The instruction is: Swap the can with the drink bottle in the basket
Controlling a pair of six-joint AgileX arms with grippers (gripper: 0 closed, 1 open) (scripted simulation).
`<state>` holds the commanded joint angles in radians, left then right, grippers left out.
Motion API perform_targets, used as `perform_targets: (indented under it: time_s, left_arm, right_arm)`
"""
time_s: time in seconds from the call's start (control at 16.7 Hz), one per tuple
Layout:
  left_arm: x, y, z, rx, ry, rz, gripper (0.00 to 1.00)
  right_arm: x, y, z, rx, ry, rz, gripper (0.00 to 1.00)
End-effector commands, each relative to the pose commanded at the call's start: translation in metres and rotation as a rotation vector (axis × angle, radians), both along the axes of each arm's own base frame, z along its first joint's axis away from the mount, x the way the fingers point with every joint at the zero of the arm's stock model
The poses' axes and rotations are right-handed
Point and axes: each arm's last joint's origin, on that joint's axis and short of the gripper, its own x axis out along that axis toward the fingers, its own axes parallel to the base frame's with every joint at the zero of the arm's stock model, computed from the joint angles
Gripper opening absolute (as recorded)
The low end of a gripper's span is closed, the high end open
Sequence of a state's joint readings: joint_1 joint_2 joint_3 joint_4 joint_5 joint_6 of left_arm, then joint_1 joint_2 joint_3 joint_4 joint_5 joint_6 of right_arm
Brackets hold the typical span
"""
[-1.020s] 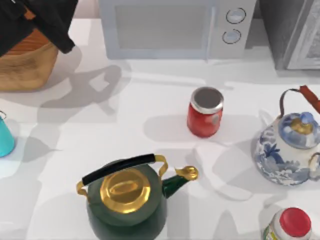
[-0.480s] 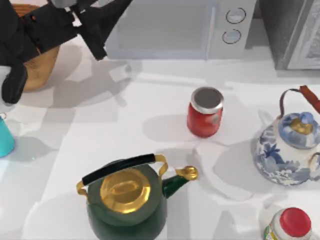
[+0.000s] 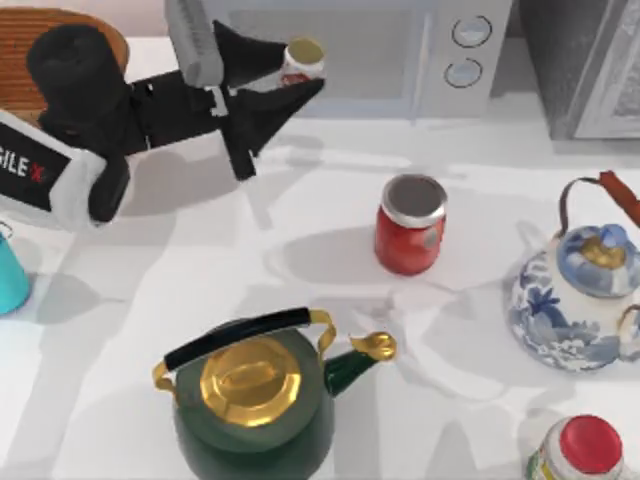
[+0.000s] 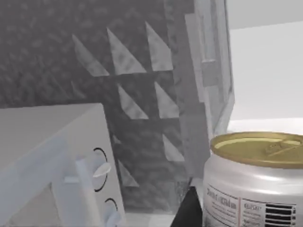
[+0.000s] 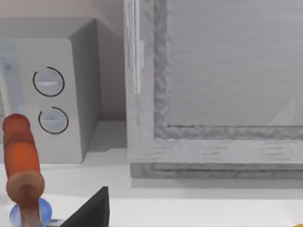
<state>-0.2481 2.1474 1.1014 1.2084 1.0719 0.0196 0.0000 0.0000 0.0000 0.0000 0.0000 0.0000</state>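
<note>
Gripping the drink bottle (image 3: 301, 60), the left end effector (image 3: 285, 75) hangs above the desk (image 3: 300, 210) near its far edge, in front of the microwave (image 3: 350, 55), its dark fingers (image 3: 262, 112) closed on the bottle's sides. The left wrist view shows the bottle's (image 4: 255, 179) pale gold top and white printed wall close up, a dark fingertip (image 4: 188, 210) beside it. The basket (image 3: 30, 40) sits at the far left corner, partly hidden behind the left arm. The can (image 3: 410, 224) stands upright on the desk toward the middle right, well apart from the basket. A green kettle (image 3: 255, 395) stands near the front edge, a blue-and-white teapot (image 3: 580, 290) at the right edge. Whether the right end effector is open or closed I cannot tell.
</note>
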Motion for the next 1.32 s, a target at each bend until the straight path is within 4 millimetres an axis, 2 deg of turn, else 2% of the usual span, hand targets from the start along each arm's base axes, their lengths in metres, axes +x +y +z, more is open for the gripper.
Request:
perform_targets:
  time_s: [0.12, 0.36, 0.54, 0.66, 1.02, 1.32]
  left_arm:
    - [0.006, -0.008, -0.028, 0.015, 0.025, -0.06, 0.0]
    - [0.009, -0.021, -0.095, 0.051, 0.121, -0.184, 0.0]
    - [0.005, -0.031, -0.128, 0.068, 0.162, -0.266, 0.0]
    - [0.003, -0.037, -0.134, 0.071, 0.165, -0.297, 0.0]
    - [0.003, -0.037, -0.134, 0.071, 0.165, -0.297, 0.0]
    - [0.003, -0.037, -0.134, 0.071, 0.165, -0.297, 0.38]
  right_arm:
    - [0.0, 0.0, 0.0, 0.0, 0.0, 0.0, 1.0]
    - [0.0, 0.0, 0.0, 0.0, 0.0, 0.0, 1.0]
    - [0.0, 0.0, 0.0, 0.0, 0.0, 0.0, 1.0]
    - [0.0, 0.0, 0.0, 0.0, 0.0, 0.0, 1.0]
    - [0.0, 0.0, 0.0, 0.0, 0.0, 0.0, 1.0]
    - [0.0, 0.0, 0.0, 0.0, 0.0, 0.0, 1.0]
